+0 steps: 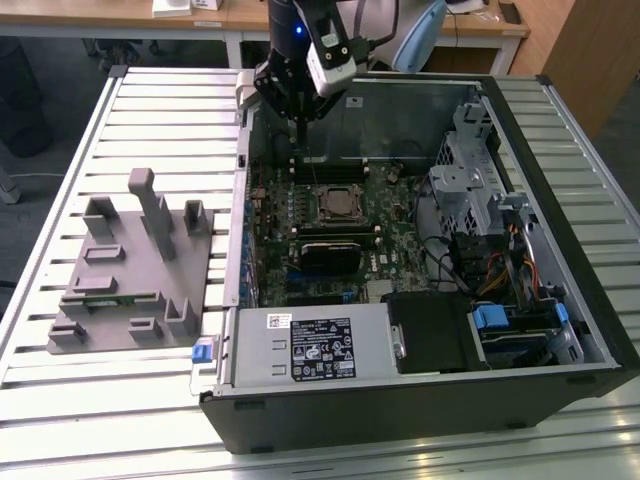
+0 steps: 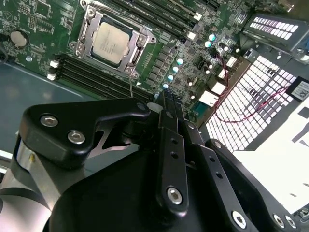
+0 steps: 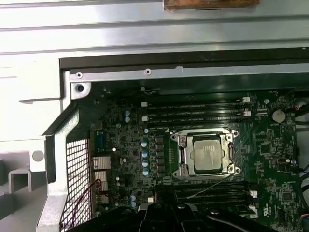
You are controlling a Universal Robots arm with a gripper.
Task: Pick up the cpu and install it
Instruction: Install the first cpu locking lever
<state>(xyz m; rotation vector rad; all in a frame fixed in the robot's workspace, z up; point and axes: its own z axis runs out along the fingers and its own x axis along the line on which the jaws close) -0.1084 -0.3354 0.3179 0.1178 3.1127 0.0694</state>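
On the slatted worktop (image 1: 150, 110): open computer case (image 1: 420, 410), motherboard (image 1: 270, 215) lying flat inside. End effector (image 1: 300, 128) hangs over the board's far edge, drawn closed, gripping nothing. Socket frame (image 3: 179, 155) holds the cpu (image 1: 338, 203), which lies apart from the end effector, toward the exterior view's right and nearer that camera. Square, no long axis.

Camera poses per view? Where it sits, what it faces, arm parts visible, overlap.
Exterior view: off the arm, high, looking down into the open computer case; pincer above it.
First wrist view: on the arm, facing the motherboard; pincer tip shows.
Second wrist view: on the arm, behind the pincer, facing the motherboard.
Both wrist views share the cpu in its socket.
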